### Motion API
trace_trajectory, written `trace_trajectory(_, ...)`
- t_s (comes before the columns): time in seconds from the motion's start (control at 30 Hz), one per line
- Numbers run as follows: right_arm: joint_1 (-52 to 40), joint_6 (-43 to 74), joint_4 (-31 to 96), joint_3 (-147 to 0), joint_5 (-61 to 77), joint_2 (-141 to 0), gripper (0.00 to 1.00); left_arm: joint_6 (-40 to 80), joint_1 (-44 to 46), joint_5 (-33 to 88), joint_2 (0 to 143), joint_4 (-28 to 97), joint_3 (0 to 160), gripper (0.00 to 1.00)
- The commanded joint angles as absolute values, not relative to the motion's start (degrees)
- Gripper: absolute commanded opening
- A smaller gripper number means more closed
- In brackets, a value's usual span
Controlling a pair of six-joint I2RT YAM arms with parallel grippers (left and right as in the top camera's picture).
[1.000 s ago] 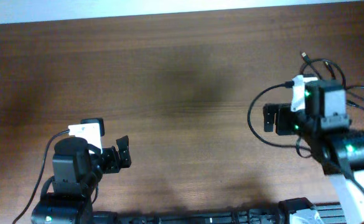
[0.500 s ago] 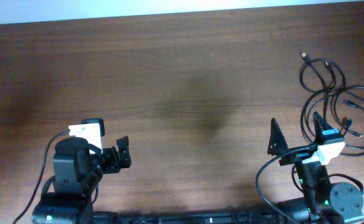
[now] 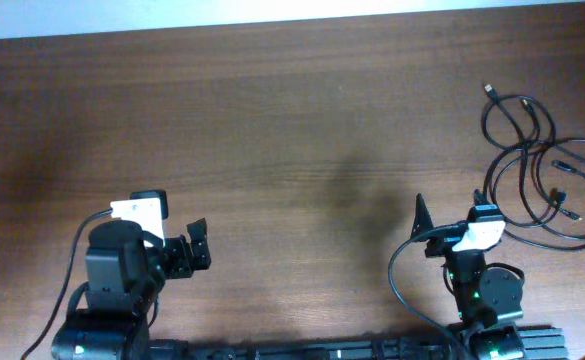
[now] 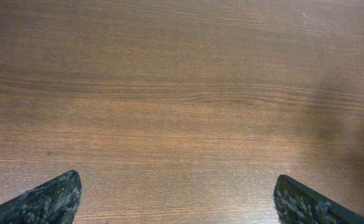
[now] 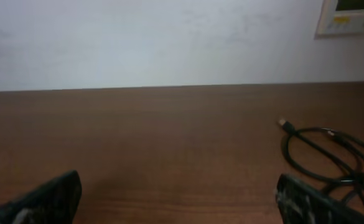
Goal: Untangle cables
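Observation:
The cables (image 3: pixel 542 170) are thin black cords lying in overlapping loops on the wooden table (image 3: pixel 302 130) at the far right, with small plugs at their ends. They also show at the right edge of the right wrist view (image 5: pixel 331 155). My right gripper (image 3: pixel 450 212) is open and empty, left of the cables and apart from them; its wide-apart fingertips show in its wrist view (image 5: pixel 178 202). My left gripper (image 3: pixel 204 247) is open and empty at the front left, far from the cables. Its wrist view (image 4: pixel 178 205) holds only bare wood.
A white wall (image 5: pixel 169 37) rises behind the table's far edge, with a small panel (image 5: pixel 350 15) at its upper right. Both arm bases sit at the table's front edge.
My right arm has pulled back from over the cables toward the front edge and now sits low. The cables lie uncovered on the table. The left arm has not moved.

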State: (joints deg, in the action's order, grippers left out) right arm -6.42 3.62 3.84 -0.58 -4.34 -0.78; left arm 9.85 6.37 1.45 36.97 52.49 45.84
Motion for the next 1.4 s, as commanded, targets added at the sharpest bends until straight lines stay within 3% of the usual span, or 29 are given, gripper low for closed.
trace_trajectory(0.0, -6.2, 3.4, 4.3, -0.3, -4.4, -0.2, 0.98, 9.1, 6.5, 1.2, 36.8, 52.3, 45.7, 0.99)
trace_trajectory(0.7, -6.3, 3.4, 4.3, -0.3, -4.4, -0.2, 0.98, 9.1, 6.6, -0.1, 35.5, 53.0, 45.0, 0.99)
trace_trajectory(0.77, -6.3, 3.4, 4.3, -0.3, -4.4, -0.2, 0.98, 9.1, 6.6, -1.3, 30.8, 44.6, 39.2, 0.99)
trace_trajectory(1.0, -6.3, 3.4, 4.3, -0.3, -4.4, -0.2, 0.98, 9.3, 6.3, -1.3, 3.3, -8.2, 2.3, 0.99)
trace_trajectory(1.07, -6.3, 3.4, 4.3, -0.3, -4.4, -0.2, 0.98, 7.4, 5.4, -1.3, 0.3, -12.4, 0.5, 0.99)
trace_trajectory(1.17, -6.3, 3.4, 4.3, -0.3, -4.4, -0.2, 0.98, -0.7, 3.6, 3.3, 0.3, -11.4, 0.5, 0.99)
trace_trajectory(1.27, -6.3, 3.4, 4.3, -0.3, -4.4, -0.2, 0.98, -1.6, 2.8, 5.6, 0.3, 4.3, 0.5, 0.99)
trace_trajectory(1.37, -6.3, 3.4, 4.3, -0.3, -4.4, -0.2, 0.98, -1.6, 2.8, 5.6, 0.3, 4.2, 0.5, 0.99)
